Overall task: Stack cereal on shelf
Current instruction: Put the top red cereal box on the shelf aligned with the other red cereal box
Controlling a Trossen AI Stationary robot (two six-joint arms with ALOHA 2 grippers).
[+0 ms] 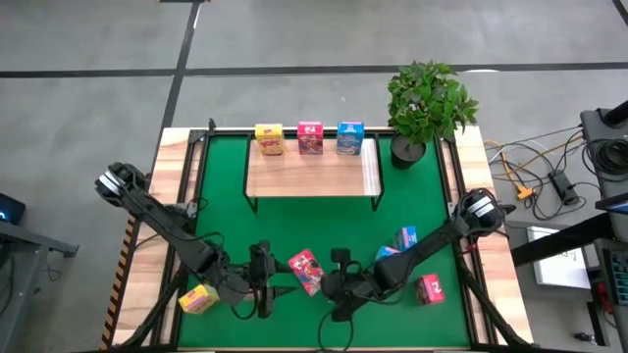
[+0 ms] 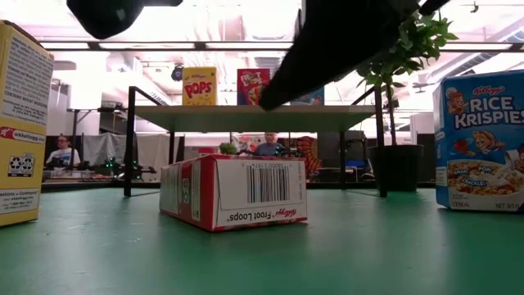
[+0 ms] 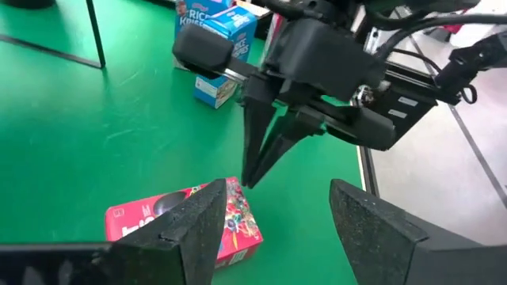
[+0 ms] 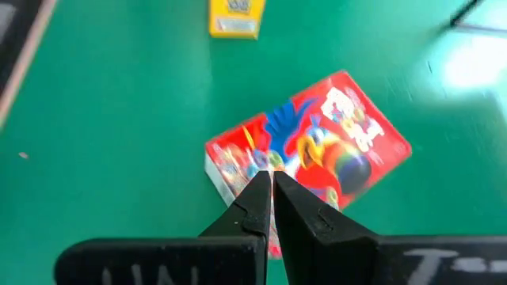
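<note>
A pink-red Froot Loops box [image 1: 306,272] lies flat on the green mat between my two grippers; the low view shows it [image 2: 233,192] lying on its broad side. My left gripper [image 3: 273,229] is open just left of it, with one finger in front of the box [image 3: 186,226]. My right gripper [image 4: 272,194] is shut and points down at the box's edge [image 4: 238,170]. The shelf [image 1: 312,176] carries a yellow [image 1: 270,138], a pink-red [image 1: 310,137] and a blue box [image 1: 349,137], all standing. Other boxes stand on the mat: yellow [image 1: 198,299], two blue [image 1: 397,245], pink-red [image 1: 430,289]. My right gripper's shut fingertips [image 3: 249,180] come down slanting from the table's right and stand at the Froot Loops box's right end [image 3: 235,190]. I cannot tell whether they touch it. The box lies flat on the mat.
A potted plant [image 1: 427,108] stands at the shelf's right end. The yellow box [image 2: 16,123] and a Rice Krispies box [image 2: 483,139] flank the low view. Open mat lies between the shelf's front legs and the grippers. Cables and gear sit right of the table.
</note>
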